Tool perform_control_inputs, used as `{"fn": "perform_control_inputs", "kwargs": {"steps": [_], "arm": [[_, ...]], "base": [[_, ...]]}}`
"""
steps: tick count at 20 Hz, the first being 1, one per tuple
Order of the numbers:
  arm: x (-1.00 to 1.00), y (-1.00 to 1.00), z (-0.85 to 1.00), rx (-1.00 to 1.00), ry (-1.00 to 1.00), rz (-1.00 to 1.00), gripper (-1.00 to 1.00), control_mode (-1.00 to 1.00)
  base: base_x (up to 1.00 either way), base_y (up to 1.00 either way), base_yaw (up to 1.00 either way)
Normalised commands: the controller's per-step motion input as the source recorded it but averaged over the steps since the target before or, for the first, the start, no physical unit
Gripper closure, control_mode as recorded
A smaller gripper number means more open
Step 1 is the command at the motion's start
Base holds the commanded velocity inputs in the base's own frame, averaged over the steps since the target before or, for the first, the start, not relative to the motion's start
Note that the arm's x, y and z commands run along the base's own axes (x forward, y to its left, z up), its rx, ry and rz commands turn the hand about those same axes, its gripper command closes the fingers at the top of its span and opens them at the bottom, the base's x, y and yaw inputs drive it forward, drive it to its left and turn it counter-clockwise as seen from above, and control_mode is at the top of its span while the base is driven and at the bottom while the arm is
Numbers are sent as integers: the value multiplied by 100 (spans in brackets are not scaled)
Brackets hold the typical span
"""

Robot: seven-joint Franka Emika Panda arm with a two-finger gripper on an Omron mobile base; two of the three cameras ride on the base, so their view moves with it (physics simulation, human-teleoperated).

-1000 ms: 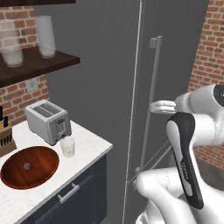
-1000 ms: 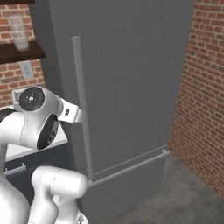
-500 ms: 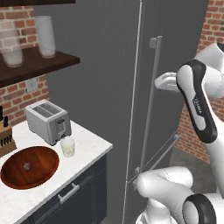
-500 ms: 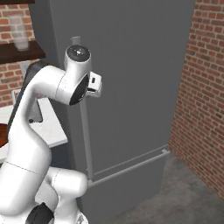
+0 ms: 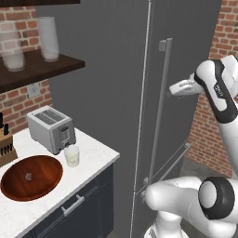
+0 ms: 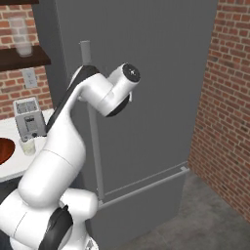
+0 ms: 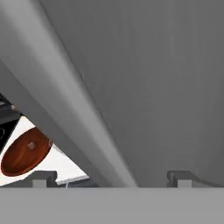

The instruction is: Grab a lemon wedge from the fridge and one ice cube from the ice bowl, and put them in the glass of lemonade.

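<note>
The fridge [image 5: 186, 51] is a tall dark grey block with its door shut, and the lemon wedge is hidden. My gripper [image 5: 173, 89] is held high beside the upper part of the long light-grey handle [image 5: 160, 116], open and holding nothing. In the hand view the handle [image 7: 65, 96] runs diagonally and passes between my two fingertips [image 7: 43, 177]. On the counter to the left sits the reddish-brown ice bowl [image 5: 31, 176] with a small pale lump in it. The glass of lemonade [image 5: 71, 155] stands just right of the bowl, in front of the toaster.
A silver toaster [image 5: 51, 129] stands at the back of the white counter [image 5: 100, 155], with a knife block [image 5: 4, 144] at its left. Frosted jars [image 5: 49, 32] stand on a dark shelf above. A brick wall [image 6: 224, 97] closes the space right of the fridge.
The arm has unfolded and risen, carrying the hand up and forward to the fridge handle. The jaws stayed open. Nothing on the counter has moved.
</note>
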Motion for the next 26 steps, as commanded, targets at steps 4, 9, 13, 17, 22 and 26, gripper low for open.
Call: {"fn": "perform_control_inputs", "kwargs": {"steps": [4,9,13,17,22,26], "arm": [[38,0,-17,6,-16,18,-100,-100],[2,7,0,0,-2,10,-100,-100],[3,22,-2,0,-7,2,-100,-100],[5,33,-8,0,-25,0,-100,-100],[0,27,-2,2,-41,0,-100,-100],[12,25,0,3,-27,0,-100,-100]], "base": [[0,0,0],[0,0,0],[0,0,0],[0,0,0],[0,0,0],[0,0,0]]}}
